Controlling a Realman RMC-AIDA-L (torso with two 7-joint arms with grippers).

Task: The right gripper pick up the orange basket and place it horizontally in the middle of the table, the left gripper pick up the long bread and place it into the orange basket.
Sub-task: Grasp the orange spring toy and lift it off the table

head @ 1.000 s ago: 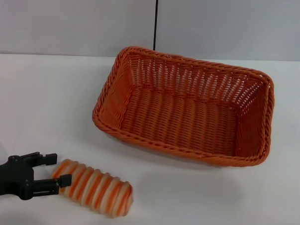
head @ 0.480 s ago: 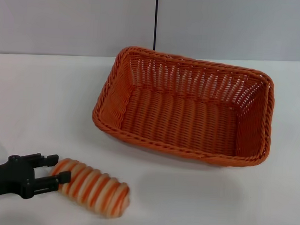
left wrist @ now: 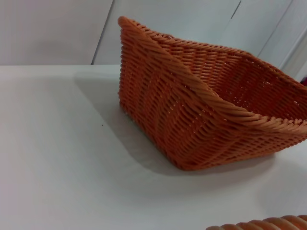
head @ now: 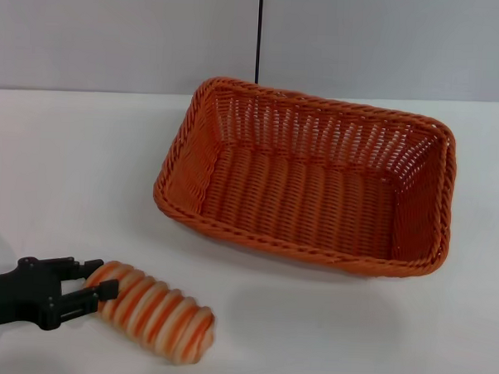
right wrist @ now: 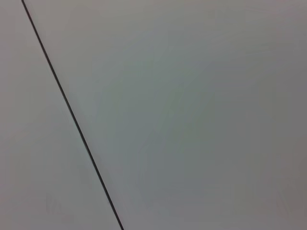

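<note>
Orange wicker fills the middle of the white table (head: pixel 69 146): the orange basket (head: pixel 308 177) sits upright and lengthwise across the head view, rim up, nothing inside it, so the first half of the job looks done. All eyes on the near left corner now, where the left gripper (head: pixel 92 281) reaches in low from the left edge, its two short black jaws parted around the near end of the long bread (head: pixel 154 312). One jaw lies along the far side of that end, the other along the near side, close to or touching the striped crust; whether they are squeezing yet I cannot tell, and the loaf rests flat on the table, not lifted. The loaf's long axis runs away from the claw, toward the robot's right and slightly nearer the camera, so the grip is on the tip, not the middle. That matters: the basket lies ahead and to the right of the bread, well apart, and from the left wrist view its flared corner wall rises tall, with only a sliver of bread at the picture's edge. My read is that a tip-held loaf may droop when carried over that rim. The right gripper is nowhere in view; its wrist camera sees only a blank wall.
</note>
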